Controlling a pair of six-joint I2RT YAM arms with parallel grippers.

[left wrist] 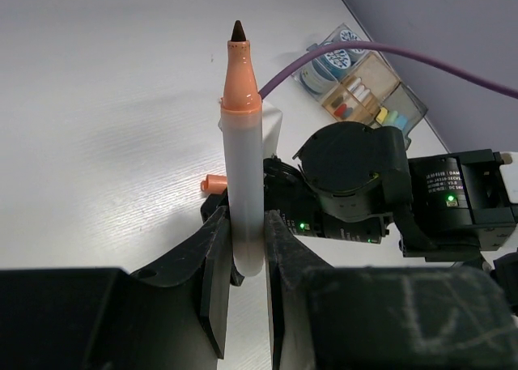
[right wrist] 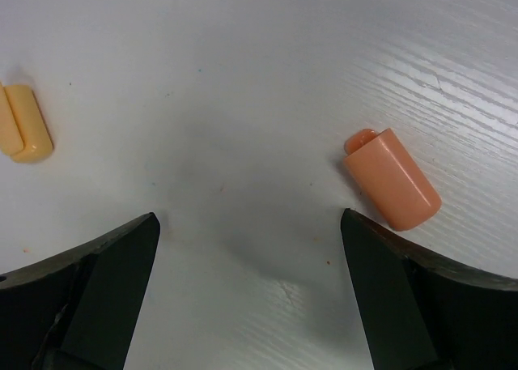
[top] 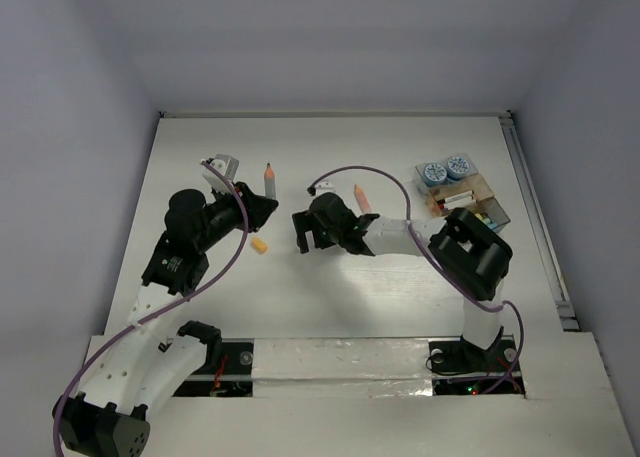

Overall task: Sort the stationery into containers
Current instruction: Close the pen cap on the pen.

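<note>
My left gripper (top: 260, 207) is shut on an uncapped marker (left wrist: 243, 143) with a clear white body, an orange neck and a dark tip; it also shows in the top view (top: 268, 180). My right gripper (right wrist: 249, 224) is open and empty, low over the table, also visible from above (top: 305, 232). An orange cap (right wrist: 392, 178) lies just beyond its right finger, and a yellow piece (right wrist: 24, 123) lies to the far left. The clear divided container (top: 478, 199) stands at the right with two blue-and-white rolls (top: 445, 169) in it.
A second orange-pink marker (top: 362, 199) lies beside the right arm. The left wrist camera (top: 225, 165) sits behind the left gripper, and the small white right wrist camera is at the centre. The purple cable (top: 385, 182) arcs over the middle.
</note>
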